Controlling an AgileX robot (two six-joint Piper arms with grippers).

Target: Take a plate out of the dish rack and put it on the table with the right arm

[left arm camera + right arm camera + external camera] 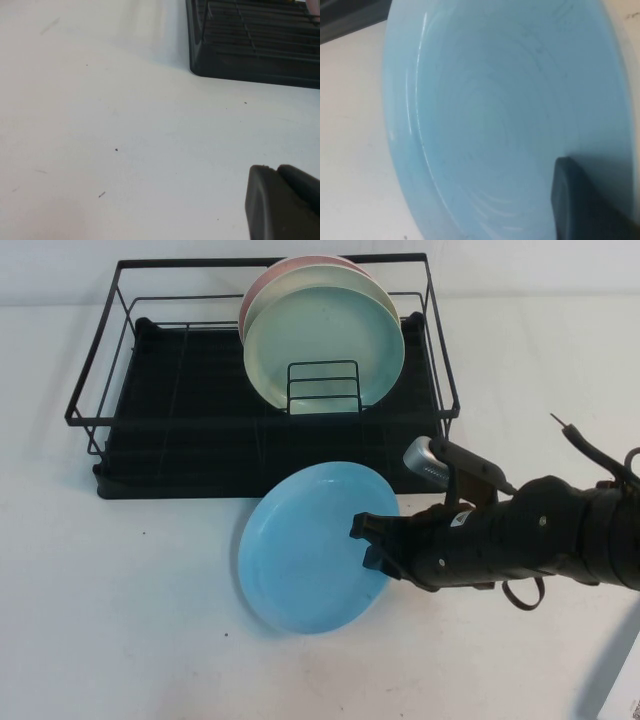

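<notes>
The table [120,620] presents open white surface along its near edge and across the whole near-left area, marked only by small dark specks.

The plate [305,545] sits in front of the dish rack, outside it, tilted, with its far rim just beside the rack's near tray edge. Whether its lower rim touches the tabletop cannot be told. The right gripper [372,543] reaches in from the right side and is clamped on the plate's right rim. In the right wrist view, one black finger [585,200] presses on the plate's inner face [505,115]. The right arm [560,535] extends toward the table's right edge, with its silver-grey cylindrical part [425,458] near the rack's near-right corner.

The left gripper [282,205] shows only in the left wrist view as one black finger above bare tabletop, well apart from a corner of the rack tray [250,45]; its jaws are shut on nothing.

The dish rack [180,430] stands at the far centre. Its left portion holds nothing. A mint-green plate [325,345] stands upright against the wire divider [322,388], with a cream plate directly behind it and a pink one behind that.
</notes>
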